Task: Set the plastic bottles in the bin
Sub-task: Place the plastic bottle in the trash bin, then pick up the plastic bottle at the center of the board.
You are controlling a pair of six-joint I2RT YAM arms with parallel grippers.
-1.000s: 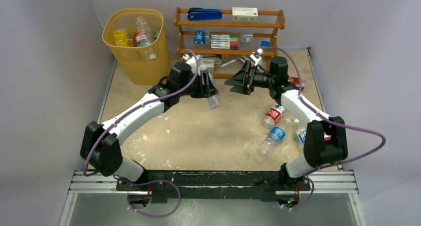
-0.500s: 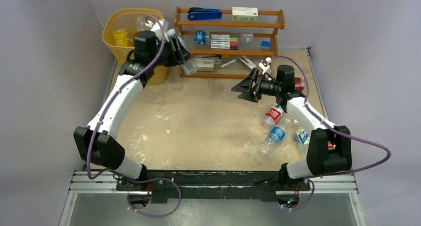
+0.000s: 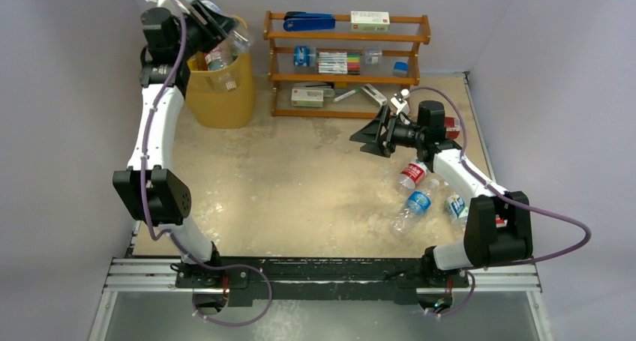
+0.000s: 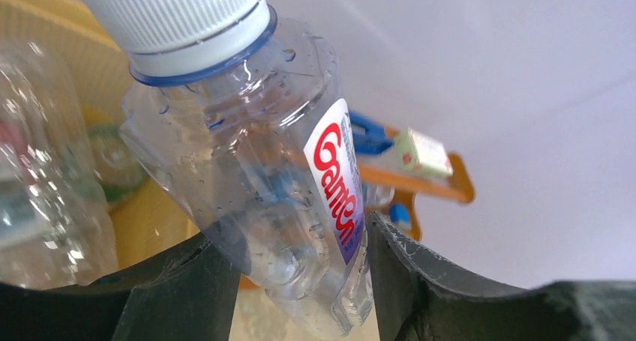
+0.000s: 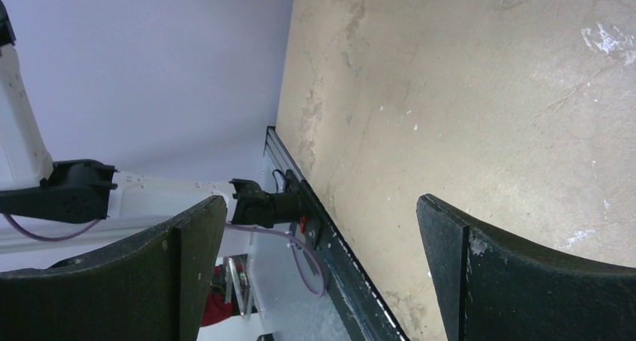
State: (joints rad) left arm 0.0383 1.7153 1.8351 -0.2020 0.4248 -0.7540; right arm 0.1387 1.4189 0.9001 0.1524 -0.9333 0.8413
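walls [image 3: 75, 94]: plain pale lilac panels closing in left, right and far sides
tabletop [image 3: 300, 191]: beige, scuffed, with whitish blotches across the middle and near part
shelf rack [image 3: 337, 36]: brown wood, three tiers, upright at the far edge, about mid-width, backed against the far wall
rail [image 3: 337, 277]: aluminium extrusion along the near edge
light: even, diffuse, with soft shadows only
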